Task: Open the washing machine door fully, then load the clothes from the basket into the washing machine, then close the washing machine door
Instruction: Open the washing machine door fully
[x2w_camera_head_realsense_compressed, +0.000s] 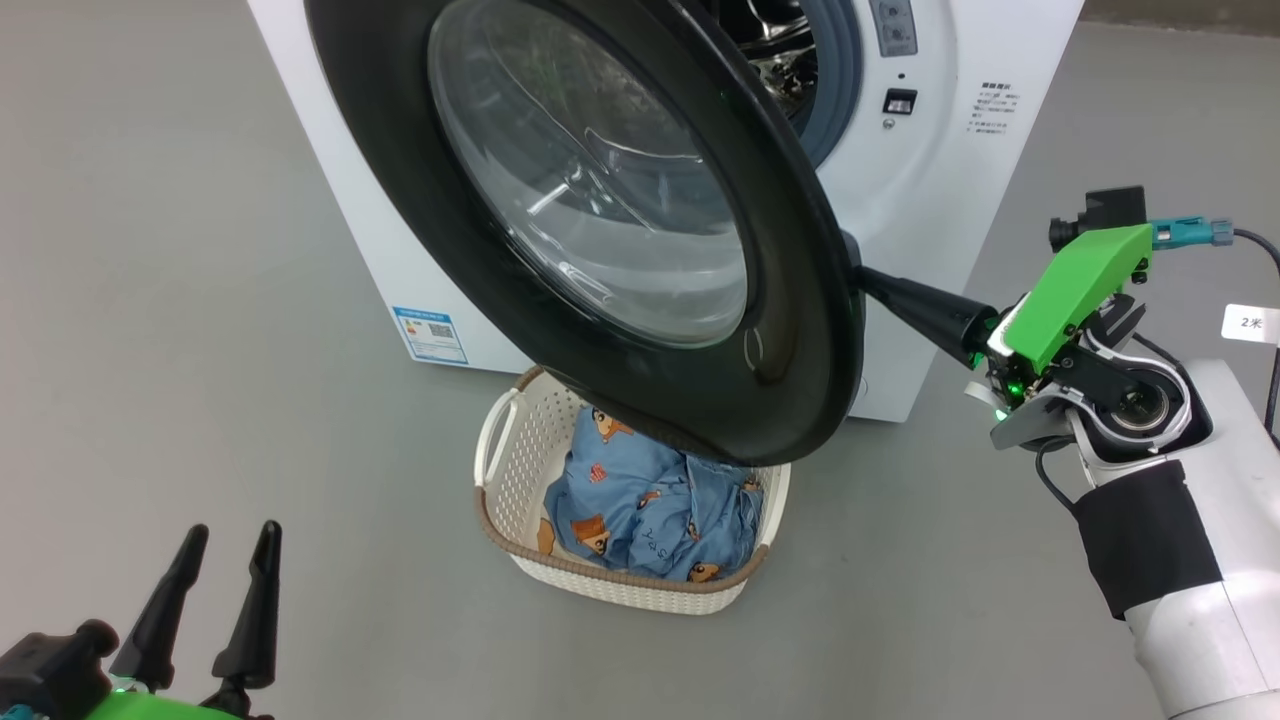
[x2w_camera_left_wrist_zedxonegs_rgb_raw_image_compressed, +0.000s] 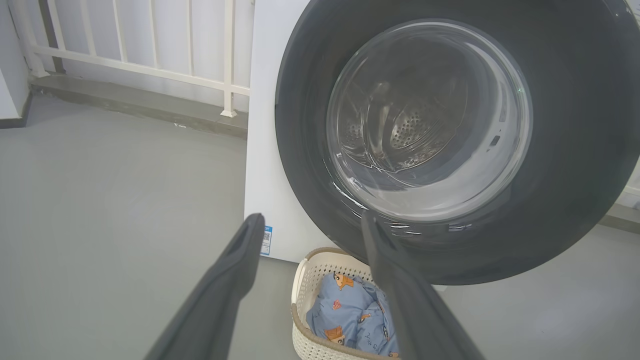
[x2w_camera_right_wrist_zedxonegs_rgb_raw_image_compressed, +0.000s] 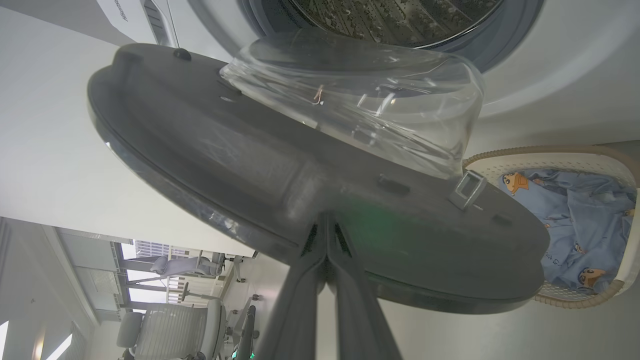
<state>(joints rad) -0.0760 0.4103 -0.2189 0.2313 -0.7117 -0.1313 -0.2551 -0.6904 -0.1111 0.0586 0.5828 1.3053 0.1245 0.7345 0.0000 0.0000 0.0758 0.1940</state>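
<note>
Washing machine door (x2w_camera_head_realsense_compressed: 800, 350) stands partly open, swung out from the white washing machine (x2w_camera_head_realsense_compressed: 930, 200). Its free edge is on the robot's right. Its glossy black ring and the bulging glass window (x2w_camera_head_realsense_compressed: 590, 200) face the head camera at an angle. Behind the free edge, the grey gasket and a part of the steel drum (x2w_camera_head_realsense_compressed: 775, 45) can be seen.

The right claw (x2w_camera_head_realsense_compressed: 868, 282) has its two dark fingers pressed together, with nothing between them. The tips are at the free edge of the door. In the right wrist view they meet the grey inner face of the door near the rim.

The left claw (x2w_camera_head_realsense_compressed: 232, 530) is low on the robot's left, well apart from the door and from the basket (x2w_camera_head_realsense_compressed: 500, 470). Its fingers are spread wide and hold nothing, and they point toward the machine.

The basket sits on the grey floor (x2w_camera_head_realsense_compressed: 200, 300), just in front of the machine and partly under the lower edge of the door. The clothes (x2w_camera_head_realsense_compressed: 640, 500) lie inside the basket as a soft bundle of light blue fabric with orange-and-cream cartoon figures.

A blue label (x2w_camera_head_realsense_compressed: 430, 335) is on the lower front of the machine, near the basket. In the left wrist view a white railing (x2w_camera_left_wrist_zedxonegs_rgb_raw_image_compressed: 150, 70) runs behind the machine.
</note>
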